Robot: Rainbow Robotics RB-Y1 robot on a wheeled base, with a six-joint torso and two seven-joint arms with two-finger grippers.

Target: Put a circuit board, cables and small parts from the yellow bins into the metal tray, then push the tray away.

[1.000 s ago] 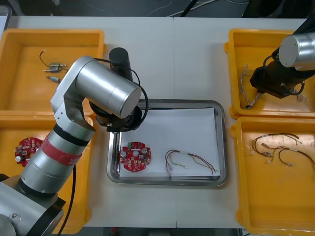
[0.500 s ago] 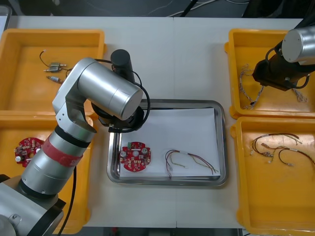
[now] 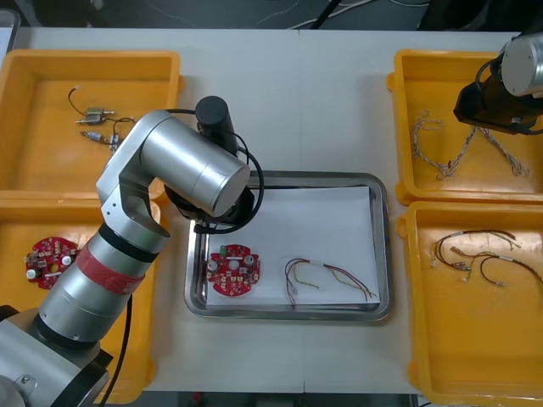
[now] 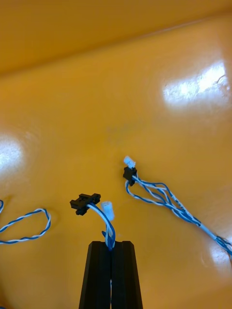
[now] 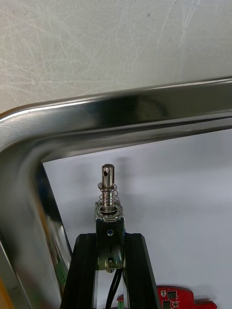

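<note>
My left gripper (image 5: 109,240) is shut on a small metal part (image 5: 107,193) with a spring and a pin. It hangs over the back left corner of the metal tray (image 5: 121,108), which is white inside. In the front view the left arm (image 3: 187,165) covers that corner of the tray (image 3: 382,254). A round red circuit board (image 3: 235,270) and a red and yellow cable (image 3: 327,277) lie in the tray. My right gripper (image 4: 111,245) is shut on a twisted blue and white cable (image 4: 107,219). It holds the cable (image 3: 458,157) above the far right yellow bin (image 3: 407,68).
A second blue and white cable (image 4: 159,193) lies in the same bin. The near right bin (image 3: 475,339) holds black cables (image 3: 479,250). The far left bin (image 3: 51,144) has small metal parts (image 3: 95,119), and the near left bin holds another circuit board (image 3: 47,257).
My right gripper has moved back and to the right, drawing the blue and white cable up from the bin floor. The left arm has shifted slightly over the tray's corner.
</note>
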